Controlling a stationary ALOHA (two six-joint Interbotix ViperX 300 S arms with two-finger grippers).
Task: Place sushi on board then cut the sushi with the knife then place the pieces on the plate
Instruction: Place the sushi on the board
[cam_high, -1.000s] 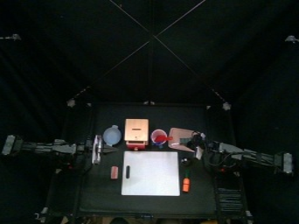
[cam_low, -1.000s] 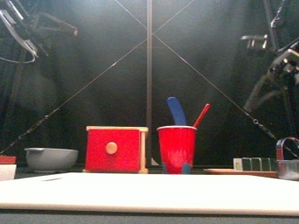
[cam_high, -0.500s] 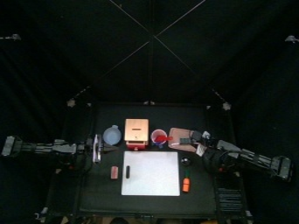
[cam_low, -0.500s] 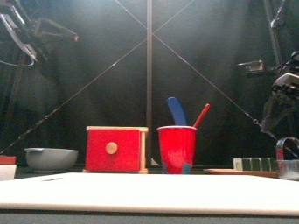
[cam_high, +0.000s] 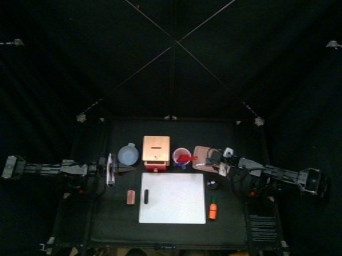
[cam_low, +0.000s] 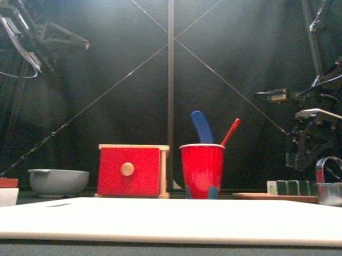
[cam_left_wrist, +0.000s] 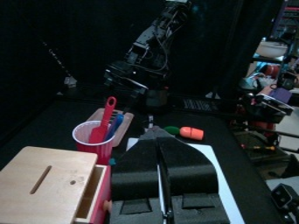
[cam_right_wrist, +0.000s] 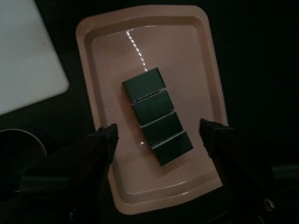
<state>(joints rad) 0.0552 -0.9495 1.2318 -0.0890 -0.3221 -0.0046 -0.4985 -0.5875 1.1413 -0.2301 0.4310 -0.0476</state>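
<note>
I see the board (cam_high: 173, 198) at the front, the pink plate (cam_right_wrist: 105, 52) by its far right corner. The sushi (cam_right_wrist: 156, 116) lies whole on the plate, my right hand (cam_right_wrist: 160, 131) open astride it. My left hand (cam_left_wrist: 160, 144) sits closed left of the board.

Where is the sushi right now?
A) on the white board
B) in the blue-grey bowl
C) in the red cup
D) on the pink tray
D: the right wrist view shows the sushi roll lying in a row on the pink tray, with the right gripper open around it, and the white board has nothing on it.
</note>
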